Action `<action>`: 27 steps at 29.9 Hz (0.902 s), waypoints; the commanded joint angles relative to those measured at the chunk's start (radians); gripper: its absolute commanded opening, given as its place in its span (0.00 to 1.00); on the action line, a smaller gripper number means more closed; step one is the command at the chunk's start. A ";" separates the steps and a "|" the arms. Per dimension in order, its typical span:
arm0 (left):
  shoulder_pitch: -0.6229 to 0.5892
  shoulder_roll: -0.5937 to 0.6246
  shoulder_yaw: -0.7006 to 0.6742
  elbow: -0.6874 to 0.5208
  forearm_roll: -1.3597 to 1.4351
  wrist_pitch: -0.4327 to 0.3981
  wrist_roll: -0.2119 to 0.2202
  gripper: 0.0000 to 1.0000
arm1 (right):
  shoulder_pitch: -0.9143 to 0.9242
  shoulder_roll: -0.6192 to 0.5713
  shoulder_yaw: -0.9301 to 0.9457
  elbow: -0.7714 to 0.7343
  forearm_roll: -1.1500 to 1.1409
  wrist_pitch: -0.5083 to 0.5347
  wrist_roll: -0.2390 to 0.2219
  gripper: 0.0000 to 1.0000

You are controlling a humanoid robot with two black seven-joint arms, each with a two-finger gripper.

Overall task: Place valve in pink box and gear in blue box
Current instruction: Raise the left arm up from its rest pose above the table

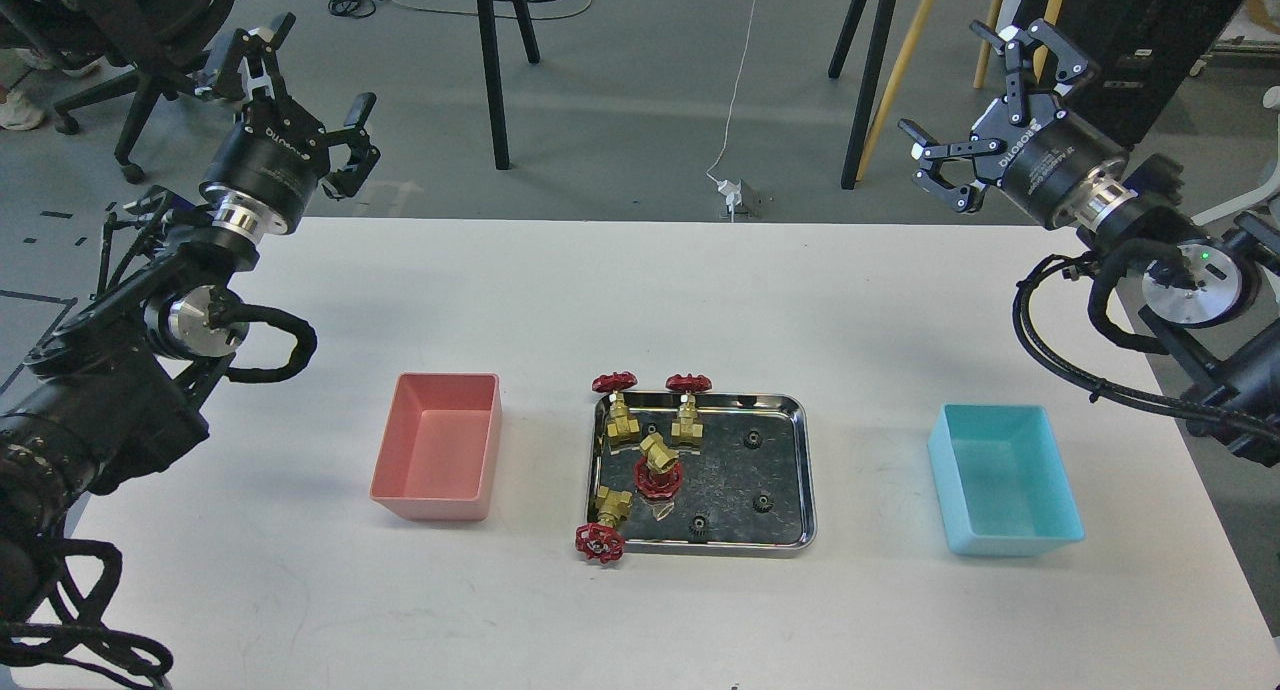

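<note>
- Valve (603,523) nearest the front overhangs the steel tray (790,470); grip its brass body.
- Left end effector (300,80) and right end effector (965,95): both spread, empty.
- Pink box (437,448) is empty.

Place: robotics lab or test workshop.
Floor: bare grey (620,120), with black tape marks at far left.
Cables: loose white cord (738,80) running to a power adapter (737,198) on the floor.
Furniture: plain white worktable (640,300), black stand legs (492,70), rolling office chair (130,100) at far left.
Equipment: dark case (1150,40) at far right.
</note>
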 commanded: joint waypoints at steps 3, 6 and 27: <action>-0.001 -0.001 -0.001 0.001 0.001 0.000 0.000 1.00 | 0.002 0.000 0.004 0.002 0.000 0.000 0.000 0.99; -0.016 0.013 -0.005 0.007 -0.005 0.000 0.000 1.00 | 0.002 0.000 0.003 0.002 0.000 0.000 0.000 0.99; -0.008 -0.027 -0.212 -0.100 0.084 0.000 0.000 1.00 | 0.003 -0.001 0.010 -0.007 0.000 0.000 -0.002 0.99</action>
